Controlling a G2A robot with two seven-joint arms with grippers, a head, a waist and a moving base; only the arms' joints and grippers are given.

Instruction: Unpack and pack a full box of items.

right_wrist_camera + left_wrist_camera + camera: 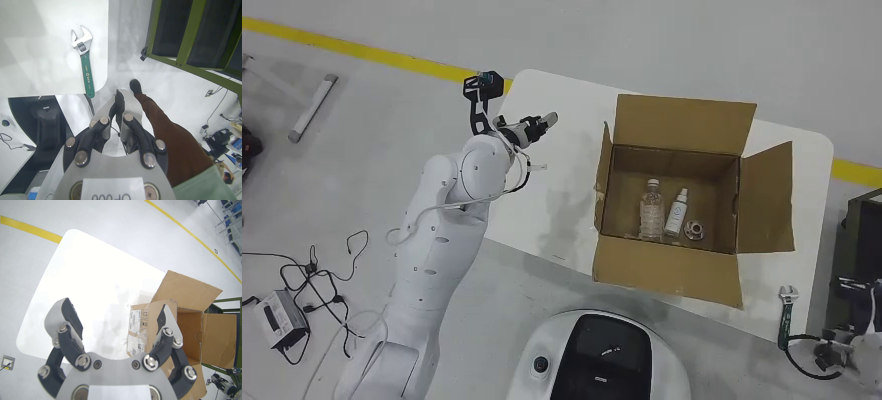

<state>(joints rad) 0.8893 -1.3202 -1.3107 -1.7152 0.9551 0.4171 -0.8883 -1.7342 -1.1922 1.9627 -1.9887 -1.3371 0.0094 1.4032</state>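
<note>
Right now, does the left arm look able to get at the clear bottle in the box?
Probably yes. The left claw is open beside the box, whose flaps are spread open, leaving the clear bottle exposed from above. Only the box's side wall lies between; the arm would need to go over it.

Right gripper, black-padded fingers pressed together, off the rounded corner of the white table. A green-handled steel adjustable wrench lies at that corner, handle end reaching the edge.

Cardboard box, outer wall: shipping lbls w/ barcodes, up-arrows sign; small print unreadable. Adjustable wrench near box: white size/brand print on handle. Right gripper sticker: characters cut off.
</note>
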